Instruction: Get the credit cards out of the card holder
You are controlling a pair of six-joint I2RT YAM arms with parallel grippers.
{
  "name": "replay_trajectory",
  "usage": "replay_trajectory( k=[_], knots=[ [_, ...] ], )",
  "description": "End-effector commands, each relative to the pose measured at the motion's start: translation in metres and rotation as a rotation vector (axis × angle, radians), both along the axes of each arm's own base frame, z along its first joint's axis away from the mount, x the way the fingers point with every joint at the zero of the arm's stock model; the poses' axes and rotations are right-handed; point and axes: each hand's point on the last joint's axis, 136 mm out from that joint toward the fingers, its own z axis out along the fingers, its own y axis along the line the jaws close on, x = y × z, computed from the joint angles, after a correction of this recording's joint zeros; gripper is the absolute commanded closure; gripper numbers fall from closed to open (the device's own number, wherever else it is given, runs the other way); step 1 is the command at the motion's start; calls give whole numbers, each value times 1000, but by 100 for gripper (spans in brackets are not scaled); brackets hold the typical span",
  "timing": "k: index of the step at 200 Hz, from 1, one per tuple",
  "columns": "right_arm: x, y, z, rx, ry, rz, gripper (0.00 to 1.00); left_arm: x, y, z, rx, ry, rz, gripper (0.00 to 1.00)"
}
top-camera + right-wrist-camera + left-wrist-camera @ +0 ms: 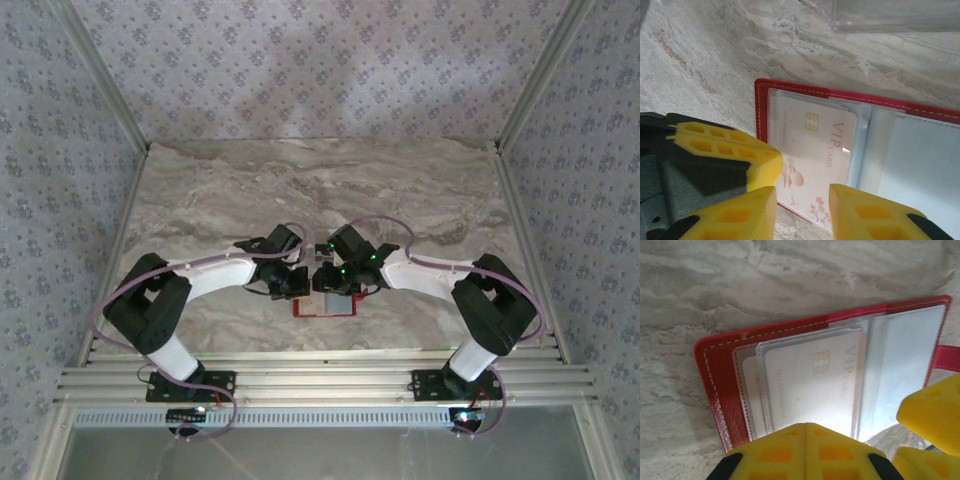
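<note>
1. The card holder (720, 390) has a glossy red, leather-like cover with pale stitching, and shiny clear plastic sleeves inside.
2. The credit cards (810, 385) are smooth, pale plastic, faintly glossy, with a metallic gold chip.
3. The table (790, 285) is marble-patterned and matt.
4. The left gripper (806, 435) has matt yellow plastic pads (775, 455).
5. The tray (890, 15), at the far side, is clear glossy plastic.

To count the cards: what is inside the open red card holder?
A VIP card sits in a clear sleeve; the edge of a second card shows behind it, its face covered.
</note>
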Motion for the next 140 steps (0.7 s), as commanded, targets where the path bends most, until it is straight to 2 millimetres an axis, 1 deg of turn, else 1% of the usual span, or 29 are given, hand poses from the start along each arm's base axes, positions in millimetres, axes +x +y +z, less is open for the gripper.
replay_trajectory(
  k=[1,15,40,106,140],
  knots=[
    [-2,1,-11,0,37,-8,66,-1,5,-9,23,13,-3,92],
    [-2,4,-13,7,43,-5,66,-3,13,-16,63,17,-1,92],
    [-2,6,-16,7,49,-2,66,-6,17,-22,78,24,-1,92],
    [-4,3,-30,-19,66,-1,66,-6,16,-22,68,27,1,92],
    [-6,7,-34,-10,78,6,67,-7,16,-22,67,30,-2,92]
  ],
)
